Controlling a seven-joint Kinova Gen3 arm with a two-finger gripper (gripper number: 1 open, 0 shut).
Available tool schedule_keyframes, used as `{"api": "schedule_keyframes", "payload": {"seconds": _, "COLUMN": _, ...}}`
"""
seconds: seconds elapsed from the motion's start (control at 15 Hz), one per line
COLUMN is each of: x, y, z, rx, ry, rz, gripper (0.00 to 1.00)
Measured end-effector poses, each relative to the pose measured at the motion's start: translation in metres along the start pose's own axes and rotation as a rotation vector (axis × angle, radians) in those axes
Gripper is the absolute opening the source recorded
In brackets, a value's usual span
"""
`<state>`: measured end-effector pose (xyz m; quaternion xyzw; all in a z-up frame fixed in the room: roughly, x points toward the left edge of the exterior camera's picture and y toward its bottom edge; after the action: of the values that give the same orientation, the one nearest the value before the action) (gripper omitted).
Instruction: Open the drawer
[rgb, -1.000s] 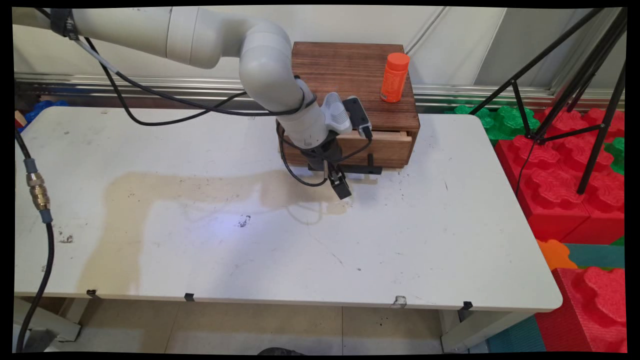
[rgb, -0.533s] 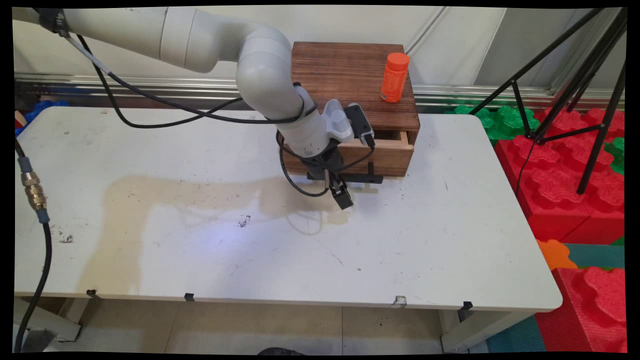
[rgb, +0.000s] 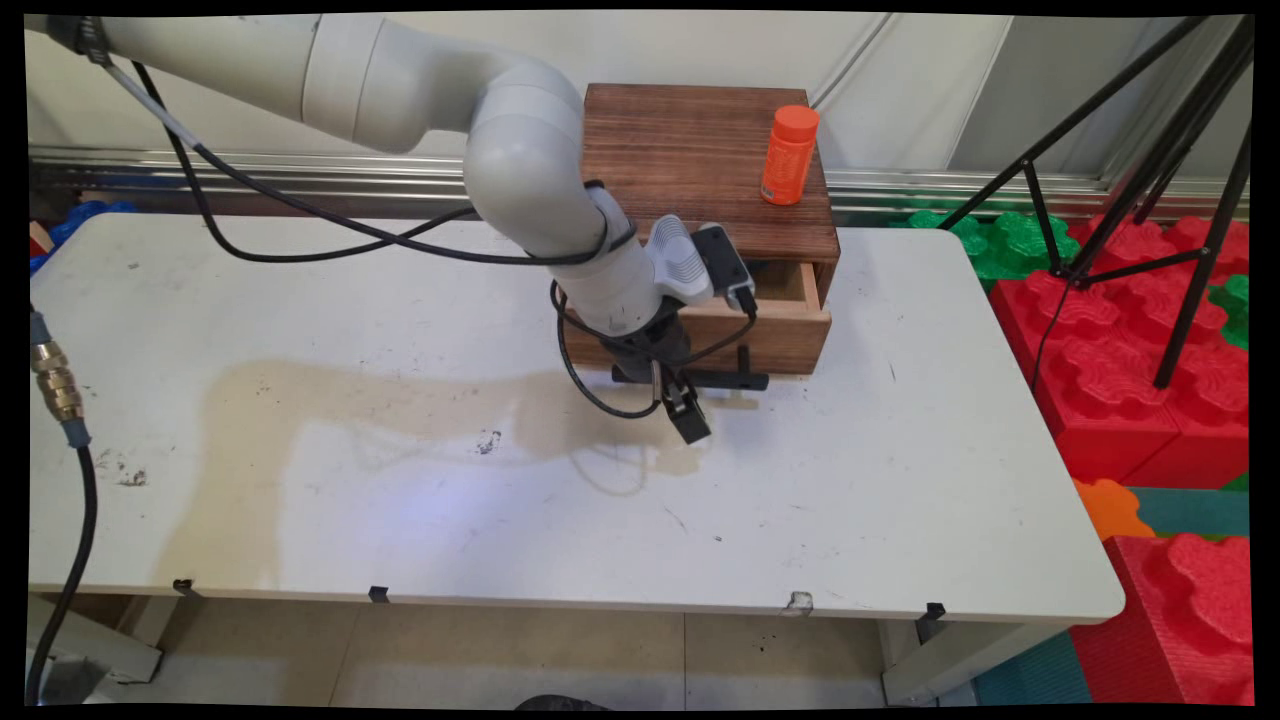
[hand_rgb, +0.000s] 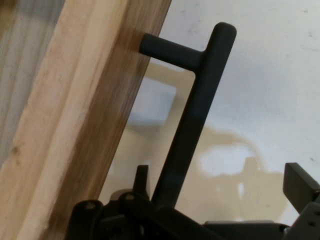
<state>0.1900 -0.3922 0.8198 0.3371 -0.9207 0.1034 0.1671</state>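
Note:
A dark wooden box (rgb: 700, 150) stands at the table's far edge, with an orange bottle (rgb: 789, 155) upright on its top right. Its light wooden drawer (rgb: 775, 335) is pulled partly out, showing a gap behind the front. The black bar handle (rgb: 745, 378) runs along the drawer front. My gripper (rgb: 683, 400) is at the handle's left end, pointing down at the table. In the hand view the handle (hand_rgb: 200, 110) passes between my open fingers, close against the left finger (hand_rgb: 142, 175). The drawer front (hand_rgb: 75, 125) fills the left side, and the gripper (hand_rgb: 221, 176) is not clamped on the bar.
The arm's tan shadow (rgb: 330, 390) spreads over the white table (rgb: 850, 500) left of the gripper. Black cables (rgb: 300, 205) hang from the arm. Black tripod legs (rgb: 1190, 190) and red and green foam blocks (rgb: 1110, 350) stand beyond the table's right edge.
The gripper has moved toward the table's near side, and the drawer with its handle has slid further out of the box with it. The bottle has not moved.

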Motion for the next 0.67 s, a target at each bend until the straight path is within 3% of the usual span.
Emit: {"api": "schedule_keyframes", "payload": {"seconds": 0.67, "x": -0.007, "y": 0.026, "z": -0.008, "rx": -0.03, "ry": -0.015, "rz": -0.005, "gripper": 1.0}}
